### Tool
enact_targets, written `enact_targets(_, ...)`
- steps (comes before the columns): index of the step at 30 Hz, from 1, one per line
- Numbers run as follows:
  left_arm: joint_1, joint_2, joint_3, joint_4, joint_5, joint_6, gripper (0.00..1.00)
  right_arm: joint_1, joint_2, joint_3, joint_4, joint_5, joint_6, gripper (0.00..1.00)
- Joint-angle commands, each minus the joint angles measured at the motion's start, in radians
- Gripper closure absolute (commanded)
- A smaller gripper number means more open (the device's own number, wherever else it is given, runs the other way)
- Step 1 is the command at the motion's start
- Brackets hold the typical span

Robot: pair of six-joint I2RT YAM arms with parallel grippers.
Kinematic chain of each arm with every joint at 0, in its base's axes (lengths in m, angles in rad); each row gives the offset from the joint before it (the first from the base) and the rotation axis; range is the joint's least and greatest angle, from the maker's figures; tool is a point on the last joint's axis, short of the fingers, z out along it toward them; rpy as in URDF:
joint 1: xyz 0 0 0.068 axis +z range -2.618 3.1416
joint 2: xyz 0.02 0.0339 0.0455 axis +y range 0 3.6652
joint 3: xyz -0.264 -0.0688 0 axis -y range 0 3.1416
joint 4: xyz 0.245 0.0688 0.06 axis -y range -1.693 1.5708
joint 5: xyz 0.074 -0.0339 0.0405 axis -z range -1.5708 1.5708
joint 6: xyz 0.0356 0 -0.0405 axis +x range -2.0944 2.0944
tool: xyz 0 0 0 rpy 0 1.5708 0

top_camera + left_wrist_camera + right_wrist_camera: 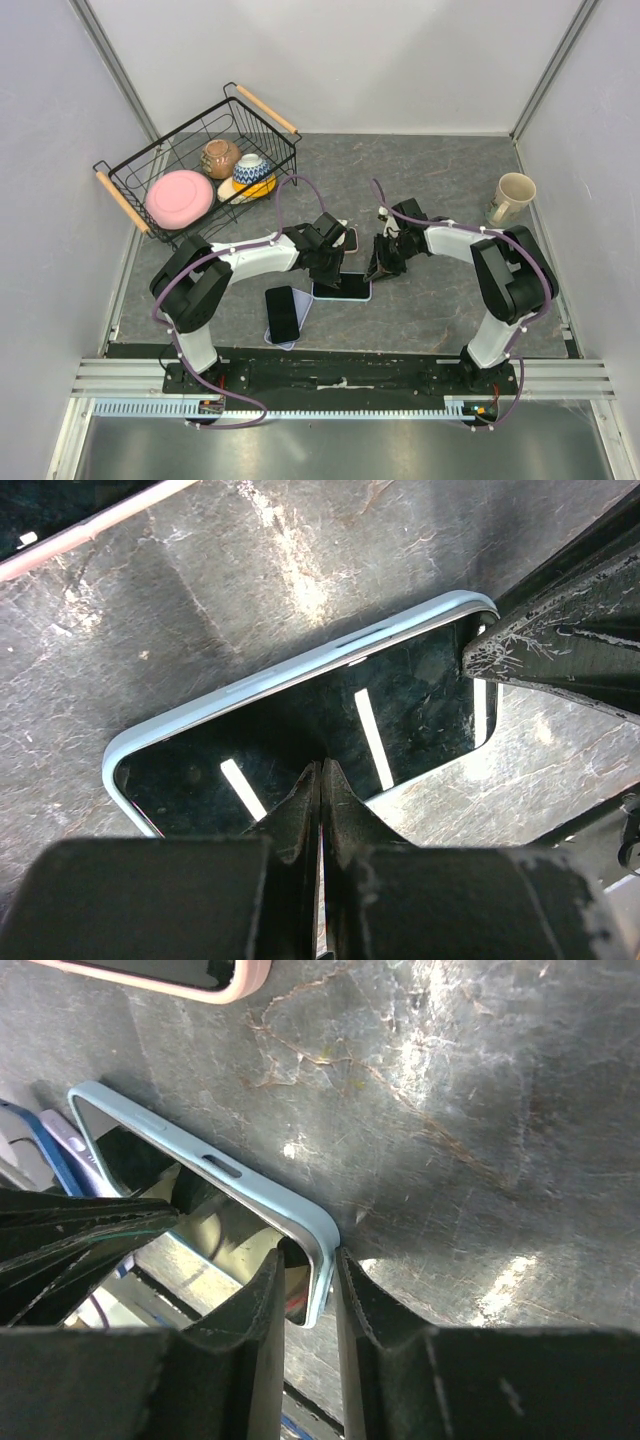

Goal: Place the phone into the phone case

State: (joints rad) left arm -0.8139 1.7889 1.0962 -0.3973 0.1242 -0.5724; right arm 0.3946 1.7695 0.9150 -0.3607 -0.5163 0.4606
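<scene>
A black phone (400,710) lies face up inside a light blue case (300,665) on the grey table, at the centre of the top view (343,288). My left gripper (320,768) is shut, and its tips rest on the phone's screen near the long edge. My right gripper (308,1260) straddles one corner of the case (260,1192). One finger is on the screen and the other is against the outside of the rim. From above, the left gripper (326,262) and right gripper (384,262) sit over the phone's far edge.
A second black phone (283,312) lies on a purple case to the near left. A pink-cased phone (350,238) lies just beyond the grippers. A wire basket (130,205) with bowls stands far left. A cream mug (512,195) stands far right.
</scene>
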Motion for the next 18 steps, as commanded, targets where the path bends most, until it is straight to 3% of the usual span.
enact_targets(1,0.001,0.014,0.008,-0.078,-0.089,0.059,0.98,0.07,0.148,-0.042,-0.083,0.337,-0.049,0.8)
enact_targets(10,0.001,-0.019,0.019,-0.092,-0.1,0.062,0.98,0.153,0.176,0.018,-0.153,0.459,-0.051,0.85)
enact_targets(18,0.001,-0.048,0.031,-0.091,-0.097,0.062,0.98,0.303,0.102,0.102,-0.257,0.771,-0.066,0.94)
